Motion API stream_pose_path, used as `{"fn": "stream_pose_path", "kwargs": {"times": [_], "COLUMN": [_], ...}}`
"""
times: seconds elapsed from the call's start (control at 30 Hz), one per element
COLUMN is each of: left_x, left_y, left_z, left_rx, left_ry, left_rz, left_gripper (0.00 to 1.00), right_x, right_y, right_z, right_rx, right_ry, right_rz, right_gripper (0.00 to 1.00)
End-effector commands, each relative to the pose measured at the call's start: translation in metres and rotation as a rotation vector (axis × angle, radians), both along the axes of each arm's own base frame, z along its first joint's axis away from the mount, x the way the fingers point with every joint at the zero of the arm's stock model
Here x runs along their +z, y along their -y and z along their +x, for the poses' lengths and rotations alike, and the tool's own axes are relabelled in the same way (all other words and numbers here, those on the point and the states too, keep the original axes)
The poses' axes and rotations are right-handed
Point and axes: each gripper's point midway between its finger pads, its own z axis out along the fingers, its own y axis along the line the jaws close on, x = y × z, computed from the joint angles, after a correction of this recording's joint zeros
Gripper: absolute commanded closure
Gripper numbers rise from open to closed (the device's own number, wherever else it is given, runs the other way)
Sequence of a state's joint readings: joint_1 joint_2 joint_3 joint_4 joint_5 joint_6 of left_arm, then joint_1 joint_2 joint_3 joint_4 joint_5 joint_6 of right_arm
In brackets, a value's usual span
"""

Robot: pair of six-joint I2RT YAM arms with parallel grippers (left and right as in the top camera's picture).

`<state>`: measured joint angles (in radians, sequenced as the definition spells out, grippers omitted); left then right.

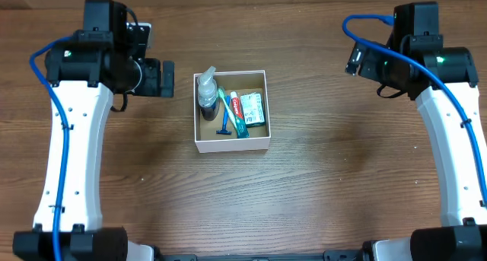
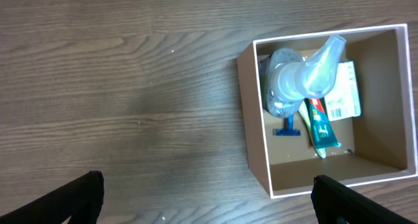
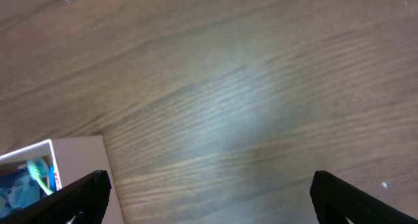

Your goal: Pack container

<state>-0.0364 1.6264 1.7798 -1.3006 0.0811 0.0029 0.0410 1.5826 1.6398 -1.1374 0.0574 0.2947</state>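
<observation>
Container (image 1: 231, 145) at bench (image 1: 327, 192) centre, open top up, square, no clear long axis. White cardboard walls, brown inside. Holds clear pump bottle (image 1: 207, 93), toothpaste tube (image 1: 237, 113), blue razor (image 1: 224, 128), printed packet (image 1: 253, 109). Bench wood-grained. Left end effector (image 2: 209, 208) near container, wide open, empty. Right end effector (image 3: 212, 204) well apart, also wide open, empty.

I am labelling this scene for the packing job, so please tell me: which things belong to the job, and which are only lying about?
Belongs to the job:
- container
- inside it: spray bottle, blue razor, toothpaste tube, white packet

Not part of the job:
- wooden table
- blue cable on each arm
</observation>
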Motion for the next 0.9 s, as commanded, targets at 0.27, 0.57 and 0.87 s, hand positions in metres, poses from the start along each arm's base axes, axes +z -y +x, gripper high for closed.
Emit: {"fn": "stream_pose_path", "kwargs": {"times": [0.27,0.57,0.87], "left_x": [0.016,-0.003,-0.022], "left_y": [0.003,-0.013,-0.013], "left_z": [-0.109,-0.169,-0.187], "left_rx": [-0.013,0.105,0.105], "left_ry": [0.303,0.511,0.434], "left_rz": [-0.047,-0.054,-0.048], "left_gripper": [0.00,0.00,0.00], "right_x": [0.052,-0.064,-0.146], "right_y": [-0.022,-0.021,-0.013], "right_z": [-0.076,-0.158,-0.190], "right_rx": [0.042,-0.082,-0.116], "right_ry": [0.287,0.210,-0.015], "right_rz": [-0.045,0.075,0.030], "right_gripper": [0.01,0.00,0.00]}}
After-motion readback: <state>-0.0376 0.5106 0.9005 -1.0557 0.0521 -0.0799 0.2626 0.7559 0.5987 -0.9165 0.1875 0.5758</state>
